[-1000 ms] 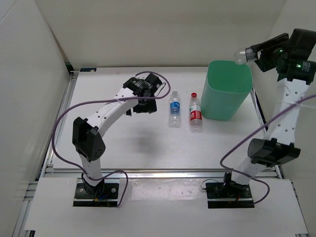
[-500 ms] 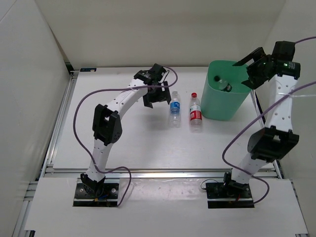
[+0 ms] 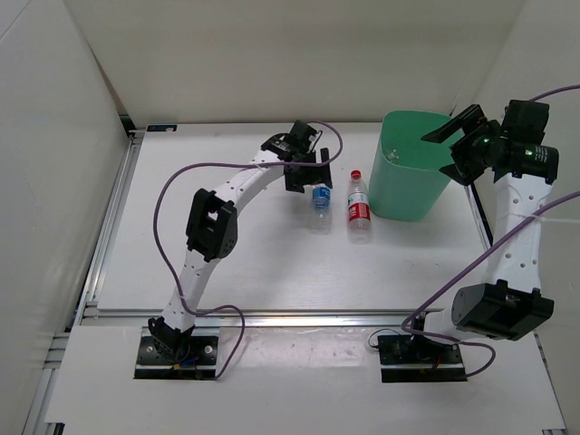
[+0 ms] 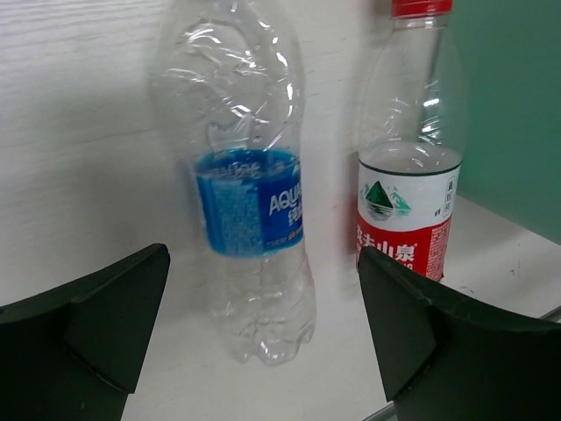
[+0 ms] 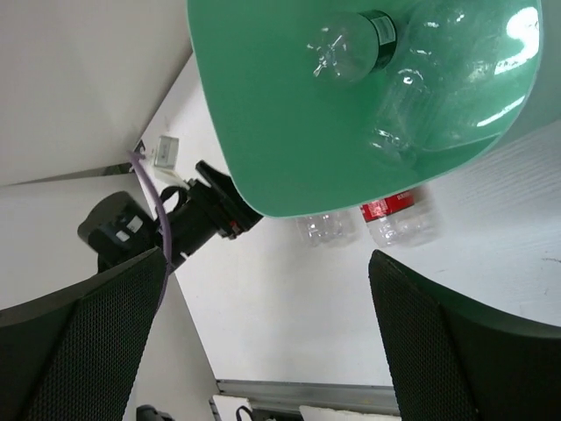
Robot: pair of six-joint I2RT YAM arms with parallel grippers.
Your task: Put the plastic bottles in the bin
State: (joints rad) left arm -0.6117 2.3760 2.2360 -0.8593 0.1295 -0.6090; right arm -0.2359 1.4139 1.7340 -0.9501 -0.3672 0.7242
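Note:
Two plastic bottles lie side by side on the table: a blue-labelled one (image 3: 321,203) (image 4: 250,202) and a red-labelled one with a red cap (image 3: 360,207) (image 4: 408,206). My left gripper (image 3: 306,170) (image 4: 263,263) hangs open over the blue-labelled bottle, a finger on each side, touching nothing. A bottle with a dark green label lies inside the mint-green bin (image 3: 415,172) (image 5: 280,132). My right gripper (image 3: 456,145) (image 5: 267,263) stands open and empty above the bin's right rim.
White walls close the table at the back and on both sides. The bin (image 4: 517,105) stands just right of the red-labelled bottle. A purple cable (image 3: 172,186) loops off the left arm.
The right gripper opened and the green-labelled bottle dropped into the bin. The left arm stretched right and now hangs over the blue-labelled bottle.

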